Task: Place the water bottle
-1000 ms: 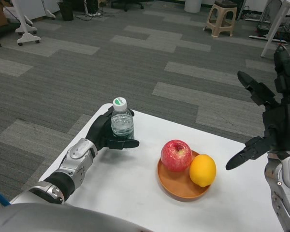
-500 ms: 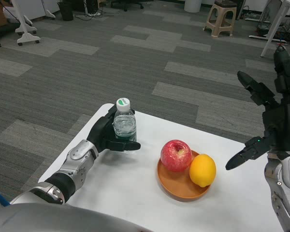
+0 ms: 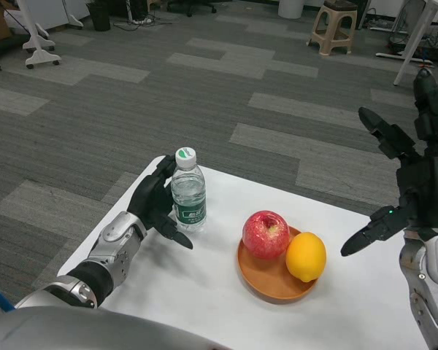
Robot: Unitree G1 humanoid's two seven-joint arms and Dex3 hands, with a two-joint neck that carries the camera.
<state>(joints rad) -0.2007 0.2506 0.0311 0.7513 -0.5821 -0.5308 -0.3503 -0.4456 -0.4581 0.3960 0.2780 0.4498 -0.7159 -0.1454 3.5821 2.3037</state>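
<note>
A small clear water bottle (image 3: 188, 195) with a white and green cap stands upright on the white table (image 3: 197, 292), near its far left corner. My left hand (image 3: 155, 205) is just left of and behind the bottle. Its fingers are spread and its thumb points down along the table, off the bottle's front. My right hand (image 3: 415, 179) is raised at the right edge of the view, fingers apart and holding nothing.
An orange plate (image 3: 266, 293) at the table's middle carries a red apple (image 3: 266, 235) and a yellow lemon (image 3: 306, 257), a short way right of the bottle. A beige stool (image 3: 334, 29) stands far off on the grey carpet.
The left hand set the bottle slightly right and lower onto the table, then its thumb came off the bottle's front and the fingers spread. The right hand has not moved.
</note>
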